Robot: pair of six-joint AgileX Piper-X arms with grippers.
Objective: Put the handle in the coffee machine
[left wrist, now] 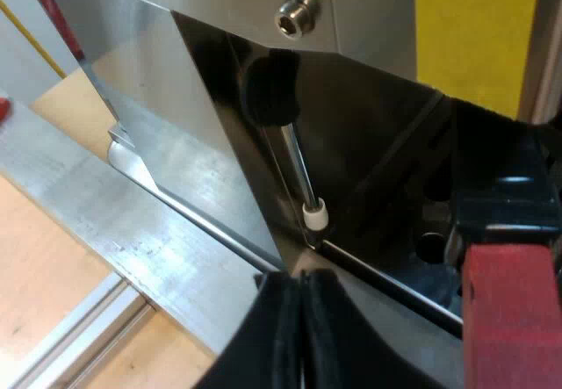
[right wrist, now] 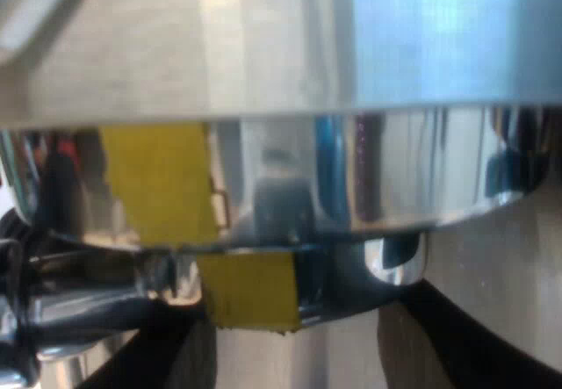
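The metal holder [right wrist: 290, 187] sits close under the espresso machine's [right wrist: 263, 38] steel underside, its shiny bowl and small spout [right wrist: 395, 262] just beyond my right gripper [right wrist: 299, 336]. Its dark handle [right wrist: 79, 306] runs off sideways. In the left wrist view the handle's red end [left wrist: 509, 319] juts out at the machine's dark front panel [left wrist: 378, 161]. My left gripper [left wrist: 303, 332] is beside that red end with its black fingers [left wrist: 281, 345] pressed together, holding nothing.
A thin steam wand [left wrist: 297, 165] with a black knob and white tip hangs before the dark panel. The machine's steel side [left wrist: 176, 99] and a metal rail [left wrist: 105, 231] lie over a wooden table [left wrist: 35, 275]. Yellow patches [right wrist: 154, 178] reflect in the holder.
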